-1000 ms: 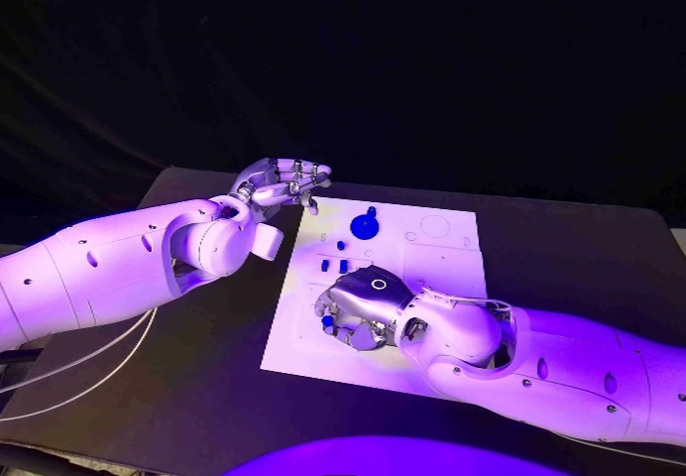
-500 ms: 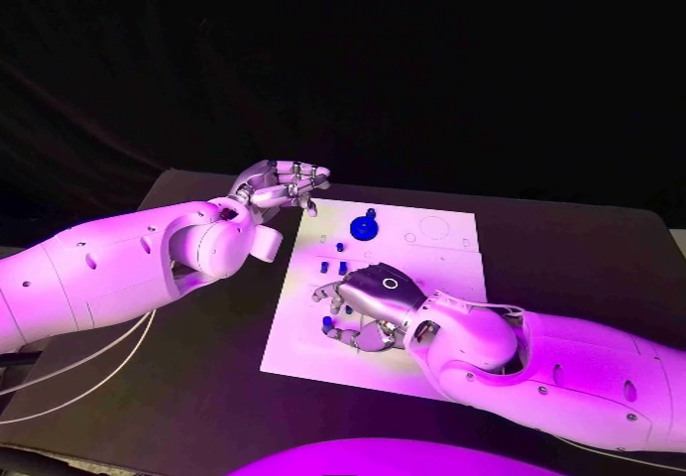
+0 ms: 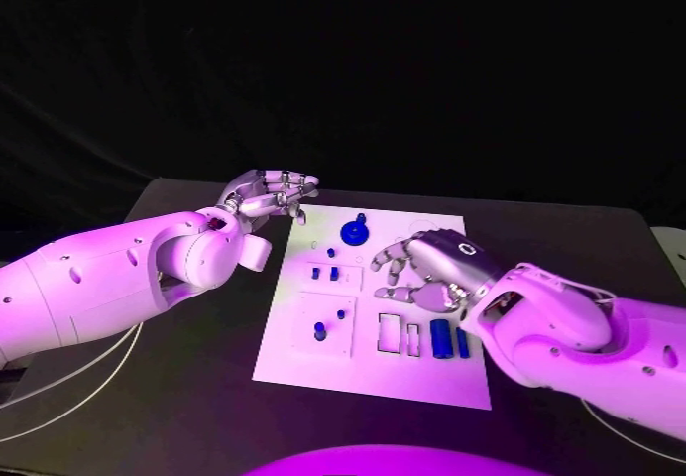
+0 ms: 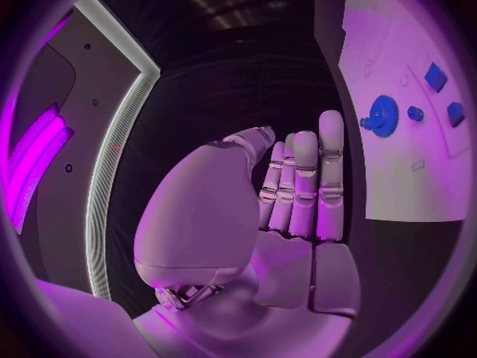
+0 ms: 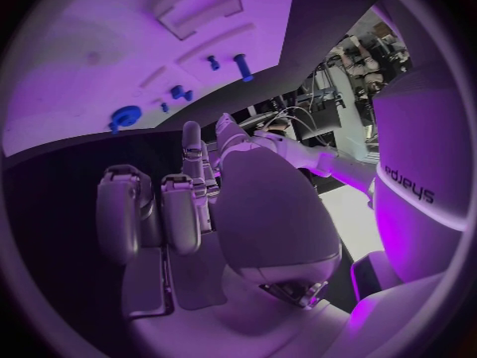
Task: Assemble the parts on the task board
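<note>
While our right robot hand (image 3: pixel 429 270) hangs over the right half of the board (image 3: pixel 375 382), its silver fingers curl loosely and hold nothing; it does not touch the plate. Our left robot hand (image 3: pixel 269 194) sits just off the board's far left corner, over the black bench (image 3: pixel 186 397), fingers held together with nothing in them — the left wrist view shows them side by side, reaching out away from the palm.

We see the board as a flat white rectangle, long axis running away from us, with shallow outlined recesses. A round blue gear (image 3: pixel 353 233) with a small knob sits near the far edge. Two short blue pegs (image 3: pixel 324 273) lie just nearer, side by side. Two longer blue bars (image 3: pixel 447 338) lie beside the right hand, long axes along the board's length. A small blue piece (image 3: pixel 322 332) sits in a square recess — shape unclear.

On the right forearm the right wrist view shows the word "sharpa".
</note>
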Tool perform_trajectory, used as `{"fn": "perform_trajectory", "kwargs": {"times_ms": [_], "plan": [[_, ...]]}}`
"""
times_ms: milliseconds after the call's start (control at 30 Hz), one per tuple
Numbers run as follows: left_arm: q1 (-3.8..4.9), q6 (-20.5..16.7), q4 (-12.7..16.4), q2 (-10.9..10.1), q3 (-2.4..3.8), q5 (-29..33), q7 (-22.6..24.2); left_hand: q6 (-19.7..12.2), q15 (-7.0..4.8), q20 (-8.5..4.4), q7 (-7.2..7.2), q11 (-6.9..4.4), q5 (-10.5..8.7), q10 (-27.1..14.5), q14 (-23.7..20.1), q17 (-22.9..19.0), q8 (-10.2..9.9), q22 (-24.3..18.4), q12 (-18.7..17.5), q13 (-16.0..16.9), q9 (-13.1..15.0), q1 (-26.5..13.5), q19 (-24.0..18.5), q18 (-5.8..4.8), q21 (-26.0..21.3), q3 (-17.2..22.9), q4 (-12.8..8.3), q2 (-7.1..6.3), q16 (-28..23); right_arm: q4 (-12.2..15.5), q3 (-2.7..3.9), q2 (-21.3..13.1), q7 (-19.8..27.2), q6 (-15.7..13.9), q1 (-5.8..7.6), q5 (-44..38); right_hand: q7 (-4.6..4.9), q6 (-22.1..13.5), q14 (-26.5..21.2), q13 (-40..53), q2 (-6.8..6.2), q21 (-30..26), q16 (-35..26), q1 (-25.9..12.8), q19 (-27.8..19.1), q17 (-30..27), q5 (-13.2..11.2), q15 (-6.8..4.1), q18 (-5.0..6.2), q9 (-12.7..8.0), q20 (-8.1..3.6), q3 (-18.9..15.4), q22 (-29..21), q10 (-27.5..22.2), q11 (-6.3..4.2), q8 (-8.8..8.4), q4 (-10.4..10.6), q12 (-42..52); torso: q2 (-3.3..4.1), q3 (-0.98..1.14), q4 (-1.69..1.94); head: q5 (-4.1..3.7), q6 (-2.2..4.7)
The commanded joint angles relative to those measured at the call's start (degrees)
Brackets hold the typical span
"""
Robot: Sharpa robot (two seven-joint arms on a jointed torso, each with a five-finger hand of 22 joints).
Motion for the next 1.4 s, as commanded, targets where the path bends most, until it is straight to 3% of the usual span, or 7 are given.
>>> {"fn": "perform_trajectory", "kwargs": {"times_ms": [33,100,233,367,533,1000,1400], "plan": [[0.03,0.97,0.15,0.0,-0.04,0.3,0.33,-0.38,-0.09,0.23,-0.04,0.02,0.04,-0.42,-0.4,-0.06,0.22,-0.07,0.36,0.05,0.05,-0.73,-0.24,0.87,-0.27,0.32,0.14,0.02,-0.33,0.4,-0.1,-3.62,-0.69,2.16,0.82,14.54,-0.86,1.21,3.42,3.38,-0.39,3.43,0.87,-2.49,3.96,1.54,0.85,-1.24,-1.11,0.36,-1.06,-0.27,12.86,4.53,-1.05,0.57,-0.09,4.08,-0.04,-0.06,-0.22,-1.35,0.3],[0.03,0.98,0.21,-0.02,-0.09,0.32,0.35,-0.47,-0.08,0.24,-0.04,0.03,0.03,-0.59,-0.42,-0.12,0.31,-0.14,0.57,0.12,0.09,-1.0,-0.2,0.87,-0.37,0.43,0.1,0.02,-0.31,0.67,-0.3,-6.39,-1.64,3.97,1.18,17.75,-1.54,1.96,3.51,8.25,-1.13,5.13,1.18,-4.52,4.45,1.99,2.13,-1.82,-1.44,1.03,-1.67,-1.07,13.43,6.26,-1.69,1.23,-0.07,9.15,-0.11,-0.08,-0.27,-2.73,0.45],[0.03,1.0,0.51,-0.19,-0.16,0.36,0.35,-0.47,-0.08,0.24,-0.04,0.03,0.03,-0.59,-0.42,-0.12,0.31,-0.14,0.57,0.12,0.09,-1.0,-0.2,0.87,-0.37,0.43,0.1,0.02,-0.31,1.86,-0.81,-10.91,-3.65,5.86,1.0,20.72,-2.07,0.94,3.95,47.91,-0.36,7.94,2.44,-8.56,5.23,4.29,3.15,-2.13,-1.97,5.31,-2.08,-3.19,14.22,6.42,-2.03,3.7,-0.16,45.26,-0.05,0.0,-0.58,-4.61,0.6],[0.03,0.97,0.68,-0.31,-0.22,0.38,0.34,-0.47,-0.08,0.24,-0.04,0.03,0.03,-0.59,-0.42,-0.12,0.31,-0.14,0.57,0.12,0.09,-1.0,-0.2,0.87,-0.37,0.43,0.1,0.02,-0.31,3.72,-1.17,-14.07,-6.4,6.11,-0.1,19.51,-2.21,0.42,4.39,63.59,0.31,9.59,3.55,-10.8,5.71,6.97,3.2,-2.13,-2.3,8.14,-2.06,-5.15,14.66,11.25,-2.09,5.36,0.05,60.29,-0.09,0.08,-0.98,-5.43,0.65],[0.03,0.9,0.73,-0.43,-0.26,0.4,0.31,-0.48,-0.07,0.24,-0.05,0.02,0.03,-0.62,-0.42,-0.14,0.35,-0.16,0.63,0.13,0.1,-1.07,-0.19,0.87,-0.4,0.46,0.1,0.02,-0.31,5.43,-1.62,-15.89,-10.15,6.56,-0.99,16.54,-2.5,0.51,4.49,66.25,0.57,10.54,3.84,-12.38,6.0,7.63,3.46,-2.3,-2.5,9.69,-2.19,-6.55,14.91,11.97,-2.3,6.45,0.17,62.68,-0.13,0.1,-1.42,-5.84,0.39],[0.03,0.85,0.98,-0.76,-0.3,0.41,0.24,-0.48,-0.07,0.24,-0.05,0.02,0.03,-0.62,-0.42,-0.14,0.35,-0.16,0.63,0.13,0.1,-1.07,-0.19,0.87,-0.4,0.46,0.1,0.02,-0.31,5.84,-2.03,-13.86,-17.02,7.58,-5.34,9.22,-2.77,0.31,4.55,67.64,1.18,11.06,4.06,-16.14,6.16,8.14,5.93,-2.46,-2.61,11.5,-2.33,-10.8,15.06,12.3,-2.5,7.58,0.25,63.63,-0.13,-0.1,-1.32,-6.0,0.05],[0.03,0.91,1.04,-0.88,-0.31,0.42,0.18,-0.48,-0.07,0.24,-0.05,0.02,0.03,-0.62,-0.42,-0.14,0.35,-0.16,0.63,0.13,0.1,-1.07,-0.19,0.87,-0.4,0.46,0.1,0.02,-0.31,4.27,-2.05,-11.01,-18.35,7.42,-6.31,7.15,-2.83,0.41,4.52,67.71,1.51,11.06,4.02,-16.48,6.16,7.99,5.91,-2.48,-2.61,11.73,-2.35,-11.21,15.06,12.3,-2.54,7.79,0.25,63.65,-0.08,-0.05,-1.4,-5.81,0.05]]}}
